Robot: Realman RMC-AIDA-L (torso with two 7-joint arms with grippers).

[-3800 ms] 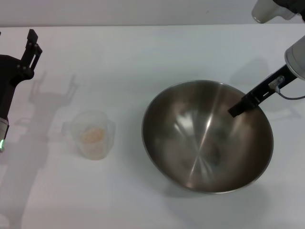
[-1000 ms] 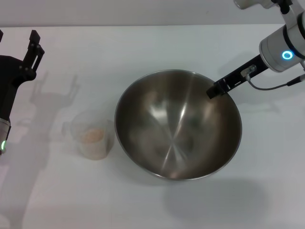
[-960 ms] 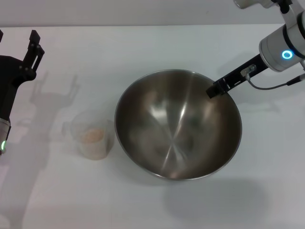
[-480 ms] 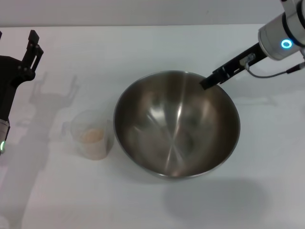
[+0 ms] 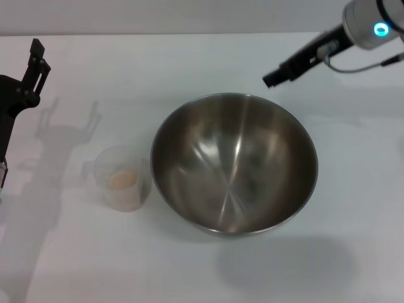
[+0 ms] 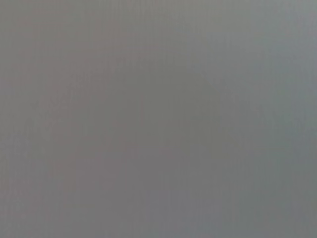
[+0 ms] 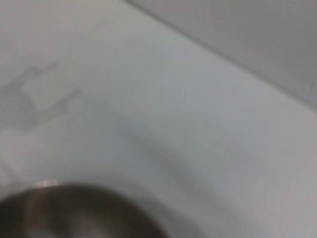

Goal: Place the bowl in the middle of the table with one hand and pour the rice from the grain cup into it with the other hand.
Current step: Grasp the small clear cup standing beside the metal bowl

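The steel bowl point(image 5: 233, 165) stands upright on the white table point(image 5: 189, 63), about mid-table; its rim also shows in the right wrist view point(image 7: 59, 208). The bowl holds nothing. The frosted grain cup point(image 5: 121, 178) stands just left of the bowl, with a small heap of rice point(image 5: 122, 179) inside. My right gripper point(image 5: 273, 79) hangs above the table beyond the bowl's far rim, clear of it and holding nothing. My left gripper point(image 5: 35, 60) is open and empty at the far left edge, well back from the cup. The left wrist view shows only flat grey.
The table's far edge point(image 5: 189, 33) runs across the top of the head view. Shadows of the left gripper fall on the table behind the cup point(image 5: 69, 120). Bare tabletop lies in front of the bowl and to its right.
My right gripper has let go of the bowl's far rim and risen and moved back. The bowl stays where it was set, left of its earlier spot. The left gripper shifted slightly left.
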